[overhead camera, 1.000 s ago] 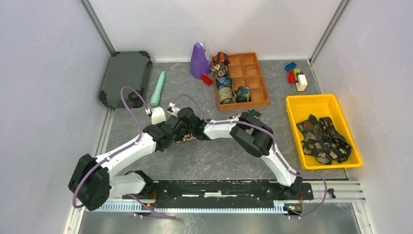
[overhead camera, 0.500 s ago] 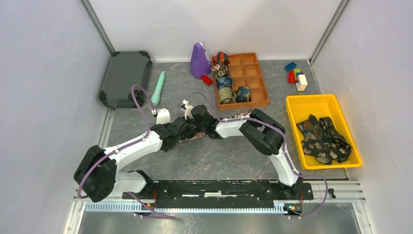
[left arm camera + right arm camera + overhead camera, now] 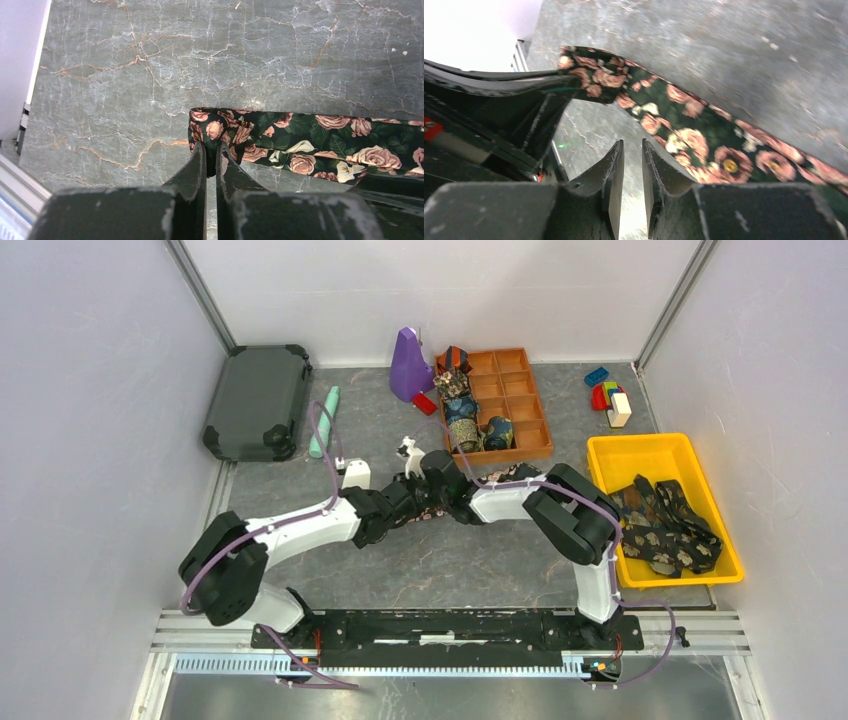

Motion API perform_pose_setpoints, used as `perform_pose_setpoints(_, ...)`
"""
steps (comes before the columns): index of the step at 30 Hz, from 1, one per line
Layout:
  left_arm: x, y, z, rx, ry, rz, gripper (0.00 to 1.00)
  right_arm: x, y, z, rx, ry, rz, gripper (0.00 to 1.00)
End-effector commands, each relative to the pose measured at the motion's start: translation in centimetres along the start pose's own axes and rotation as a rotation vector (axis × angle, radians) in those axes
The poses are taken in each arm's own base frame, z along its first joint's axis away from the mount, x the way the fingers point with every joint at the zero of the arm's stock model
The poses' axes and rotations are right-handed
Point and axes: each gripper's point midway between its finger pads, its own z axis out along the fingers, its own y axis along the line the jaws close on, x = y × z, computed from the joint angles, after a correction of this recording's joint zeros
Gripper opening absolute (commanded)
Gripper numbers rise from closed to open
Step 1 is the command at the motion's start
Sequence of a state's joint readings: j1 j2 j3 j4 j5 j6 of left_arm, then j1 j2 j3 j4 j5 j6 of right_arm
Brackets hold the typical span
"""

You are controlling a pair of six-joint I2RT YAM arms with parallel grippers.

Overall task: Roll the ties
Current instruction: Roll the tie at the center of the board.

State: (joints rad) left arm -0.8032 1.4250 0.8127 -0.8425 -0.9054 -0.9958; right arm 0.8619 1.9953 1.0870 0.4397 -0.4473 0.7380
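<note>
Grey, veined stone-look bench carries everything, and the two arms meet over its middle: the left arm reaches in from the left, the right arm bends in from the right. At the back stands a wooden compartment tray with rolled ties in its left cells. A yellow bin to the right holds loose ties in a heap.

The one in work is a dark rose-print tie, stretched out as a flat strip. Its long axis runs left to right across the bench, from where the wrists meet toward the front of the wooden tray. In the left wrist view it leaves the tips and runs off the right edge. The strip lies crosswise to the left fingers, not in line with them.

The left pincer is clenched on the tie's blunt end, the fabric nipped between its tips. The right pincer stands slightly parted, with bare bench showing through the gap and nothing between its tips. The strip passes just beyond them, and the right finger sits beside the fabric's near edge.

So the left arm has the end, and the right is nearer to the free length. By my reading, a roll would start at the held end and travel rightward along the strip, with the turning axis square across the tie's width.
</note>
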Motion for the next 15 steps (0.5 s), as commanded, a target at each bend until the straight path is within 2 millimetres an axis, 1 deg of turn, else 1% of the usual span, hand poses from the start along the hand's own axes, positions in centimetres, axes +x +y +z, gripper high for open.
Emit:
perform_pose_setpoints(1, -1.6, -0.5, -0.4, -0.058, -0.082, -0.024, 0.02, -1.4, -1.1, -2.3, 0.021, -0.062, -0.013, 0.26)
perform_pose_setpoints(7, -1.5, -1.9, -0.5, -0.114, -0.107, 0.066, 0.02, -1.5, -3.1, -4.6, 0.056, -0.088, 0.006, 0.25)
perform_pose_setpoints(15, -0.7, -5.0, -0.6, -0.117, -0.102, 0.168, 0.02, -1.5, -4.5, -6.7, 0.101, -0.11, 0.014, 0.25)
